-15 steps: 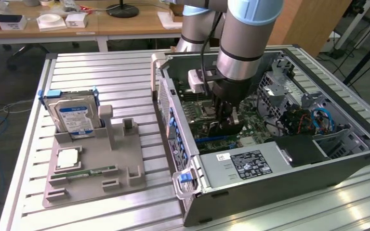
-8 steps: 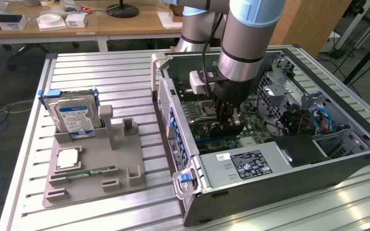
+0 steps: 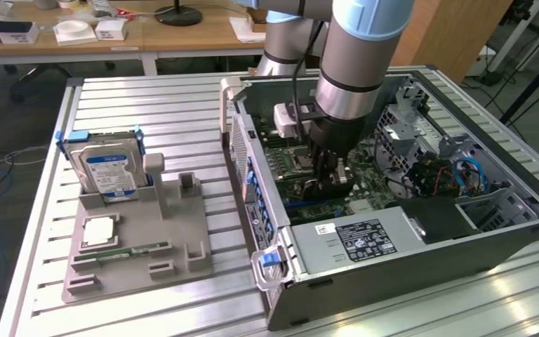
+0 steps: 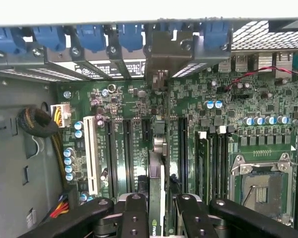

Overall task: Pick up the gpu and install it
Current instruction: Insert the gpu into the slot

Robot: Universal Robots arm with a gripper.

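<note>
**Gpu held edge-on over the motherboard slots**

Gpu (image 4: 156,198) sits pinched between my jaws, gripper (image 4: 158,210) low inside the open computer case (image 3: 420,263), on the bench's right in the exterior view. Its bracket end points toward the case's rear slot wall. I judge it light, stiff and fragile; I grip the card across its thickness, a finger on each broad face.
</note>
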